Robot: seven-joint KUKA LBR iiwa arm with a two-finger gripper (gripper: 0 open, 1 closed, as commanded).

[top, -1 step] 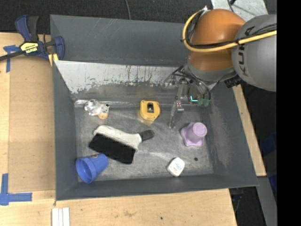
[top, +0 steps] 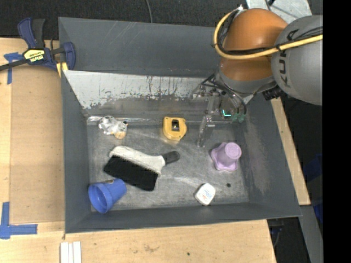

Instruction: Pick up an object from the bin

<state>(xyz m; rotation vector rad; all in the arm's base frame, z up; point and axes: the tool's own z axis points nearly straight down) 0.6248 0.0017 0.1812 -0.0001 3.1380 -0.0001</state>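
Camera view.

- The gripper (top: 205, 136) hangs low in the bin (top: 137, 43), just beside the yellow tape measure (top: 174, 129), on that thing's view-right side. No thing is visible in it. How wide it stands: cannot tell from this angle.
- A lilac plastic piece (top: 226, 156) sits further view-right of the tape measure and a little nearer the camera. It is squat with a flared base and touches nothing.
- These two are the nearest candidates, and neither is taken yet.
- A crumpled clear wrapper (top: 112, 126) lies view-left of the tape measure.
- Nearer the camera than the tape measure lie a black-and-white pad (top: 134, 167), a blue cup (top: 107, 195) and a small white block (top: 205, 193). All three are well apart from the gripper.

Handling, as judged:
- **Tape measure:** it has a hard case and is probably the heaviest thing here. The rounded, smooth sides may slip, so take it across the flat faces, square on.
- **Lilac piece:** it is likely light, stiff and hollow. Take it across the upper body above the flare. An off-centre closure could tip it or make it skid on the metal floor.
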